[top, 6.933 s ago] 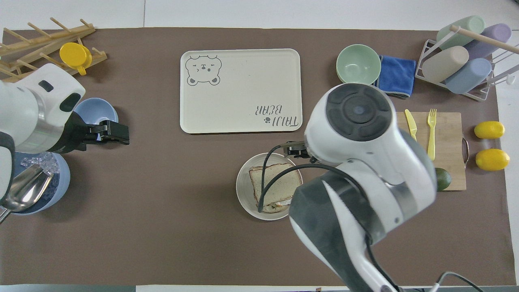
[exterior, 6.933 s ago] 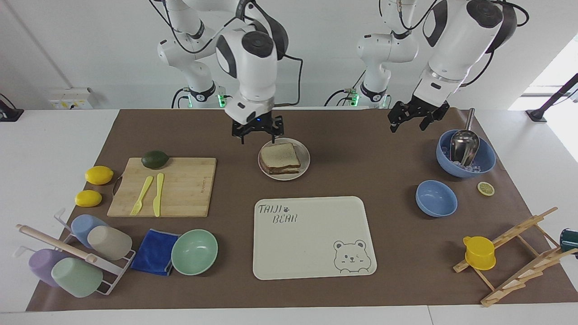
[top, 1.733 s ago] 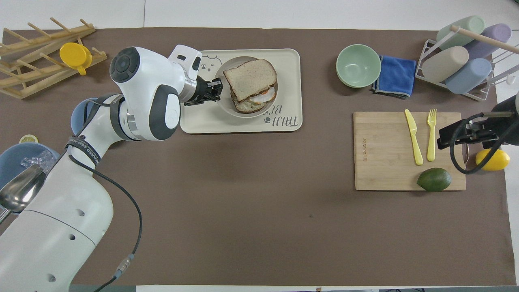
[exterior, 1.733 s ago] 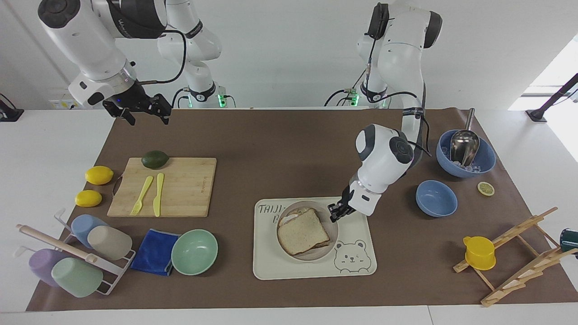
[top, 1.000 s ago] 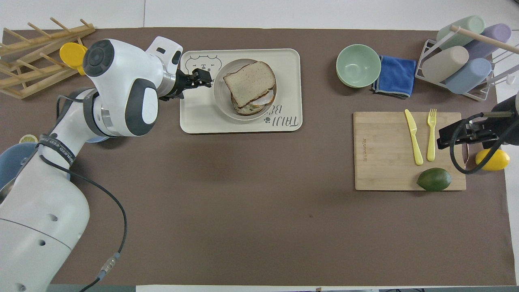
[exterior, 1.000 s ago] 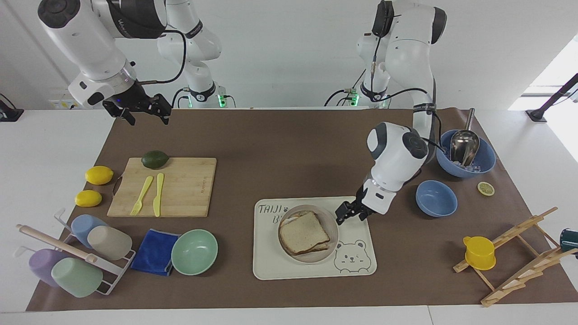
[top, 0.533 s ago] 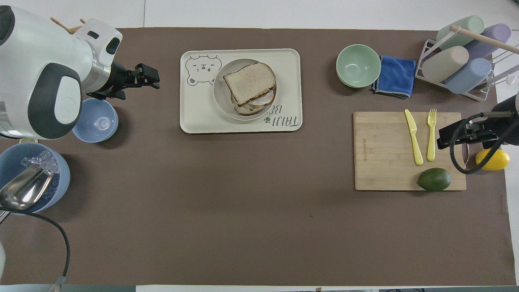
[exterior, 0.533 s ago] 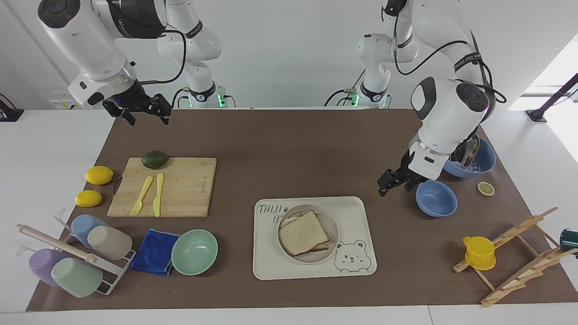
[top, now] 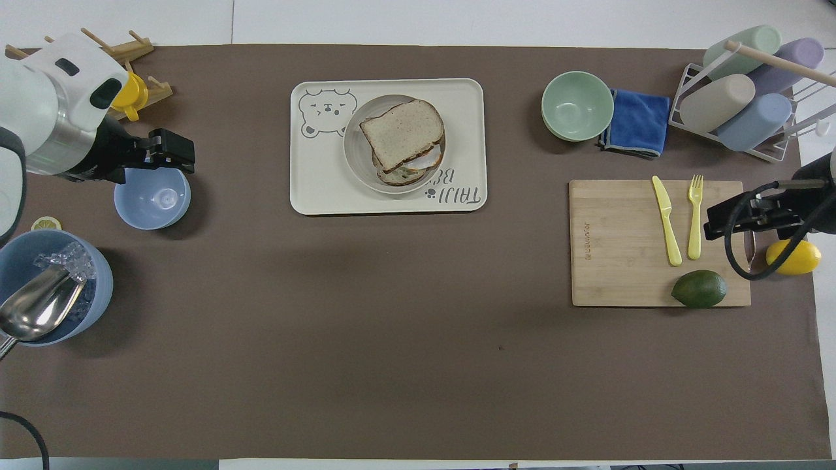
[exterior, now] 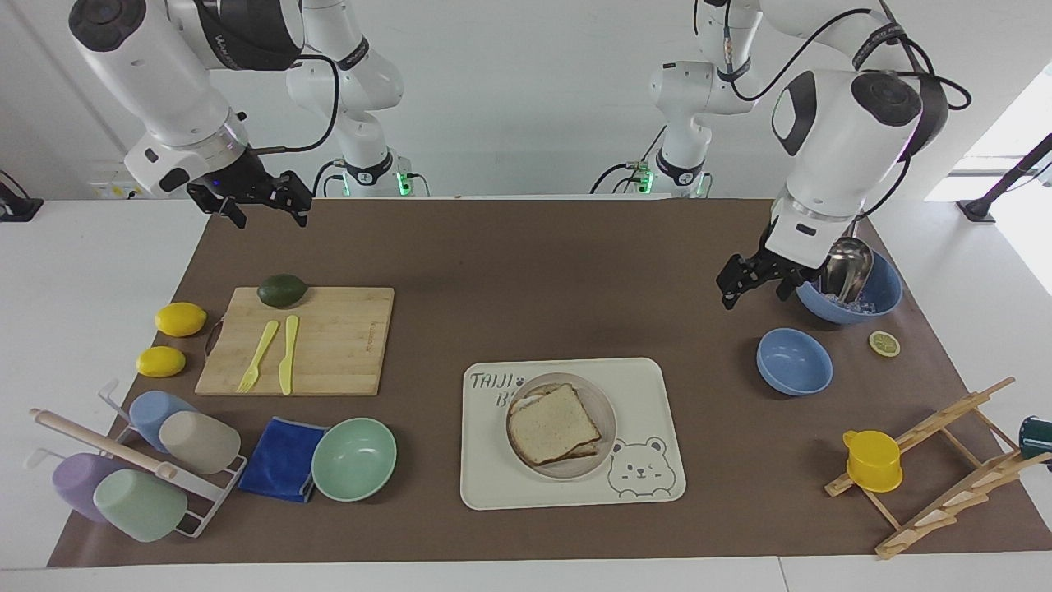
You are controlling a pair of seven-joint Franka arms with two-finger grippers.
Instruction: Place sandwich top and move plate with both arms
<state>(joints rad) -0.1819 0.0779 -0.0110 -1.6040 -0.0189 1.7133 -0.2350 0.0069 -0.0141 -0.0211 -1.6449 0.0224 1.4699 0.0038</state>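
Your plate sits on the tray, the sandwich top on it – soft, loose, light, so grip only the stiff rim. Left gripper hangs near the small blue bowl, right gripper over the cutting board – both with fingers spread, empty.

The tabletop wears a brown mat. On it lie a bear tray, a cutting board, bowls, two lemons and racks.
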